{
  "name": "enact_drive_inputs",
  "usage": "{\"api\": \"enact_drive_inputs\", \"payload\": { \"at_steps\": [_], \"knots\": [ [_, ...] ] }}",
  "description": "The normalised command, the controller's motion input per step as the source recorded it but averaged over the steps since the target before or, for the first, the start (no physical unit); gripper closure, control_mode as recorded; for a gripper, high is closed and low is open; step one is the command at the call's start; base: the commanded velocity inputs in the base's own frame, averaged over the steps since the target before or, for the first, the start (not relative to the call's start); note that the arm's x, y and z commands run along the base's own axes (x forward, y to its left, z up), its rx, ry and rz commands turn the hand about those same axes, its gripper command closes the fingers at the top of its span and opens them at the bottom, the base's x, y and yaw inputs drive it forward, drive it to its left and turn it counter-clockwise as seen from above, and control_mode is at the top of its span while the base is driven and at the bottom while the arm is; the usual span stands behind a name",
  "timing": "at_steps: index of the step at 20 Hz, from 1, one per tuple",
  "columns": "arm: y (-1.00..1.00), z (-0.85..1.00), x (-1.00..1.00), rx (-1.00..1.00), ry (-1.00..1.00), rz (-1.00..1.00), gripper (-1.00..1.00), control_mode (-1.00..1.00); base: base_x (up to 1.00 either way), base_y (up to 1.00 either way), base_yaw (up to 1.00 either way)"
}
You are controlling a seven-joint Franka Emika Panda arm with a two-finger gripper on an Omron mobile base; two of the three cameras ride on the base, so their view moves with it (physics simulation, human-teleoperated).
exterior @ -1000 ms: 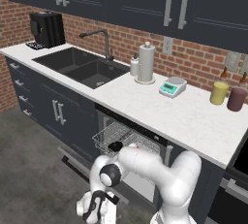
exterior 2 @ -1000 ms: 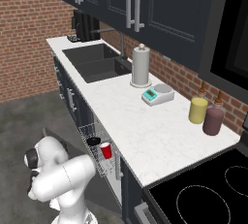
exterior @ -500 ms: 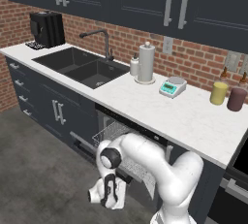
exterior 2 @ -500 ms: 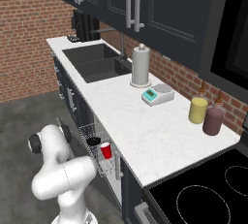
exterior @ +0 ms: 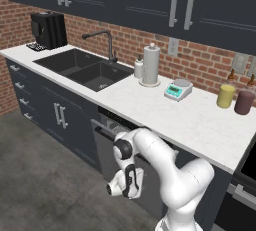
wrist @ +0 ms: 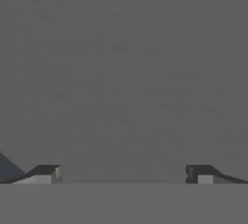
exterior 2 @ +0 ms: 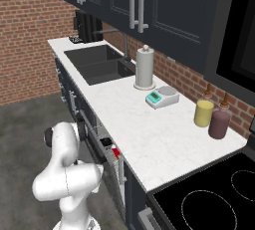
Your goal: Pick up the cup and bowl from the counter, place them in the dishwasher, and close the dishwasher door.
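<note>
One stiff, hinged dishwasher door (exterior: 120, 162) at 12 o'clock; my gripper (wrist: 124, 173) is spread wide, empty; push near its top bar.

One desk (exterior: 165, 117) runs along the brick wall. On it stand one paper towel roll (exterior: 151, 65), one small white canister (exterior: 138, 68) beside the roll, one kitchen scale (exterior: 177, 90), one yellow cylinder (exterior: 225, 96) and one maroon cylinder (exterior: 244, 102). One coffee machine (exterior: 48, 30) sits at the far end. One sink (exterior: 84, 67) is set into the desk, with two basins and one faucet (exterior: 102, 38). One dishwasher (exterior: 117, 147) sits below, its door (exterior: 105, 155) almost upright. In the right base view one red cup (exterior 2: 115, 152) and one black bowl (exterior 2: 105, 141) show in its rack. One stove top (exterior 2: 209, 201) shows two burner rings. One robot arm carries one tool (exterior: 124, 187) with two fingertips (wrist: 46, 173).
</note>
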Motion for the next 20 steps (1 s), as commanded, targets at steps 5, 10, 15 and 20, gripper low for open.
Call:
{"api": "enact_drive_inputs", "payload": {
  "at_steps": [5,10,15,20],
  "knots": [
    [-0.84,-0.37,1.00,-0.14,0.00,0.00,-1.00,-1.00,0.00,0.00,0.00],
    [-0.85,-0.48,1.00,-0.14,0.00,0.00,-1.00,-1.00,0.00,0.00,0.00],
    [-0.24,-0.23,0.78,-0.07,-0.01,-0.01,-1.00,-1.00,0.00,0.00,0.00],
    [0.00,0.34,-0.21,0.01,-0.02,0.00,-1.00,-1.00,0.00,0.00,0.00]
  ]
}}
